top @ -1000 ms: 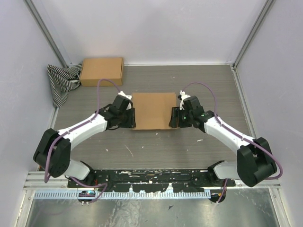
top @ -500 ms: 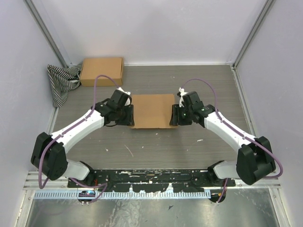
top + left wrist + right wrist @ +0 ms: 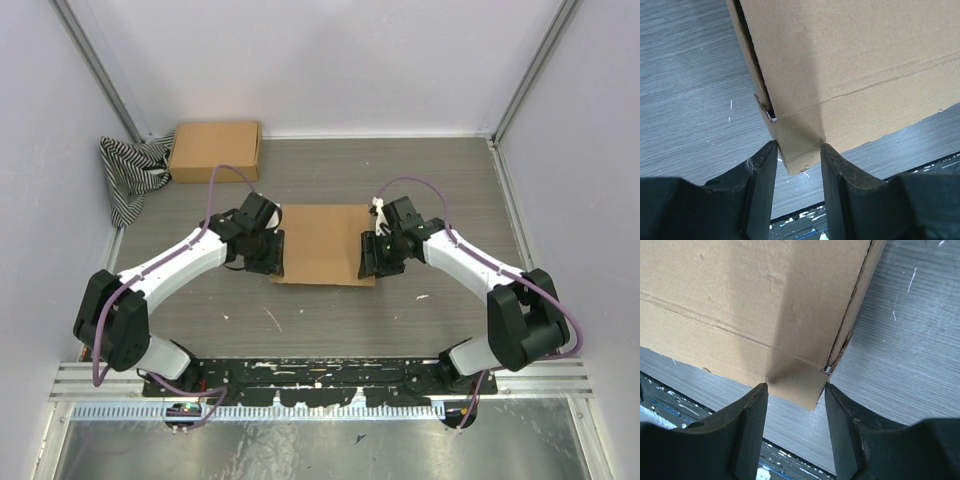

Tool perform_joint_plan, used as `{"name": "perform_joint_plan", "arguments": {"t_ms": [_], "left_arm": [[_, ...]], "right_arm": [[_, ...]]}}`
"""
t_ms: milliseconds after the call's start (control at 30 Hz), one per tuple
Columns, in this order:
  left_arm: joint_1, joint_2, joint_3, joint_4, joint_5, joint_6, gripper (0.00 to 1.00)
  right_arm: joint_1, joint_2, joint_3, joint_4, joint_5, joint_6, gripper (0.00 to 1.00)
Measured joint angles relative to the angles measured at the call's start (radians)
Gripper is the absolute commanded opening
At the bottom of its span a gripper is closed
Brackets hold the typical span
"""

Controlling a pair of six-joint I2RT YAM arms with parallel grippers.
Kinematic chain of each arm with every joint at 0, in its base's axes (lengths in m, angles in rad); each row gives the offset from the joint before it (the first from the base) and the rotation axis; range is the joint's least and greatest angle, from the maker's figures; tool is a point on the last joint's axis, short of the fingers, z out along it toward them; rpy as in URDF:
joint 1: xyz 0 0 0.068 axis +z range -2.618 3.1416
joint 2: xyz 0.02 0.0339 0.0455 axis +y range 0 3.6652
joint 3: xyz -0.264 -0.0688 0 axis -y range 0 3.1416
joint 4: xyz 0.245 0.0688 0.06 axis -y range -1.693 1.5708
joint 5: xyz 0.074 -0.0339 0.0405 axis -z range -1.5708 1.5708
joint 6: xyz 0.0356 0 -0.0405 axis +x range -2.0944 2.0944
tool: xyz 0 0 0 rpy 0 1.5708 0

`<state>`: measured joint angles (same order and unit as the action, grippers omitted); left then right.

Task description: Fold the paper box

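**Top external view.** The paper box, closed into a flat brown rectangle, lay in the middle of the grey wood-grain table. The left gripper met its left edge and the right gripper met its right edge, both near the front corners. A second cardboard box sat well apart in the far left corner. A black-and-white striped cloth was bunched just beside it against the left wall.

**Left wrist view.** The left gripper pinched a lower corner of the paper box. One black finger pressed each side of a small cardboard flap. A dark slit ran up the box's edge above the flap, with a slightly torn spot at its base. A crease line crossed the brown face.

**Right wrist view.** The right gripper likewise held a corner of the paper box. Its fingers sat against both sides of a protruding flap. A seam gap ran along the box's right edge, frayed where it met the flap. The grey table showed beyond the box.
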<state>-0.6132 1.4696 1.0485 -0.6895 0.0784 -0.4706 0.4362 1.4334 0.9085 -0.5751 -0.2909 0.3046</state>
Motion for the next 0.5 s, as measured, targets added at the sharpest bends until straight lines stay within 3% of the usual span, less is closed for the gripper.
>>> {"name": "perform_joint_plan", "arguments": {"t_ms": [500], "left_arm": [[0.065,0.000,-0.030,0.026,0.162,-0.003,0.44]], "right_arm": [[-0.086,-0.046,0.069,-0.093,-0.113,-0.008,0.56]]}}
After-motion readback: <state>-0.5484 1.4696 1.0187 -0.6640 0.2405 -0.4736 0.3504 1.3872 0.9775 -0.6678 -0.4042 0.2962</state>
